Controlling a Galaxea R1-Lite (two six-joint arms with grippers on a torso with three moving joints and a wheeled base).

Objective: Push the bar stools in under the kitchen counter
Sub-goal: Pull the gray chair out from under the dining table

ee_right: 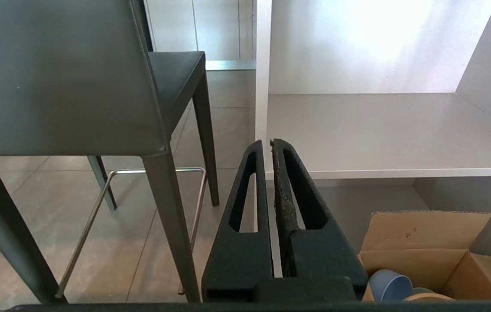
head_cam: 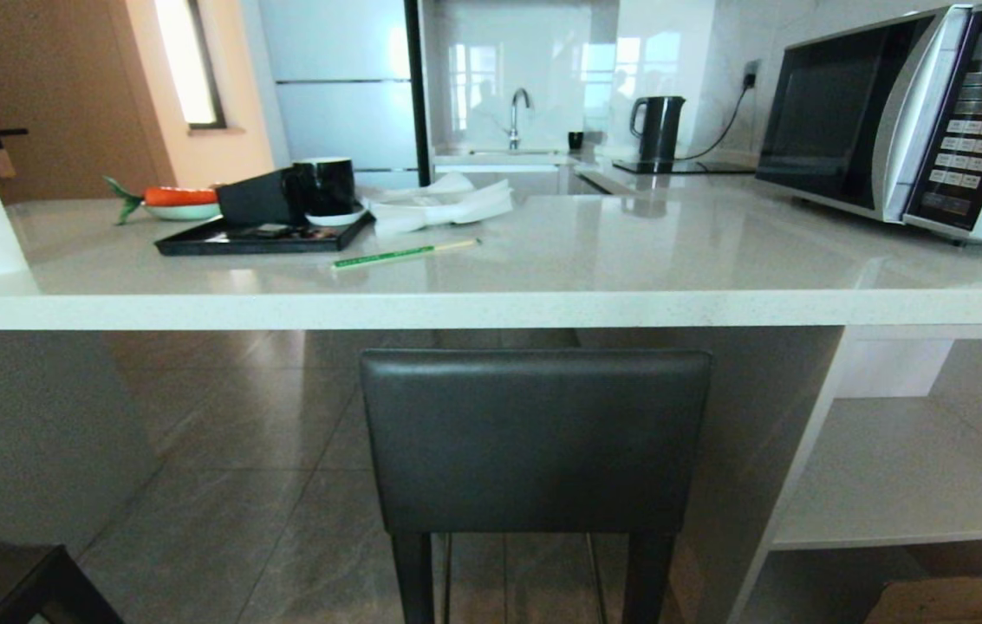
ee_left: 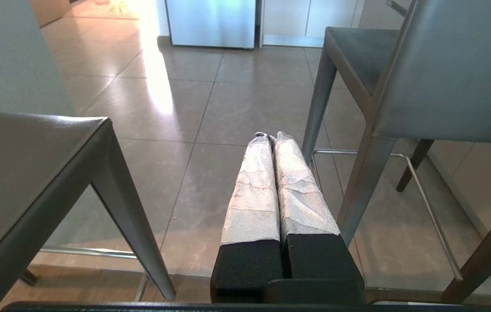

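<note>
Square dark leather stool (head_cam: pixel 534 438) under glossy counter (head_cam: pixel 491 308)

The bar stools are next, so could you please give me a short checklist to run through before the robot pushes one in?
1. Stool ahead, backrest facing the robot, centred: ok.
2. Stool already under the kitchen counter: not ok; backrest stands short of the edge.
3. Floor beneath the counter free for the stool: ok where visible.
4. Left end effector shut and holding nothing: ok.
5. Right end effector shut and holding nothing: ok.
6. Second stool at the left, position relative to the counter: cannot tell.
</note>
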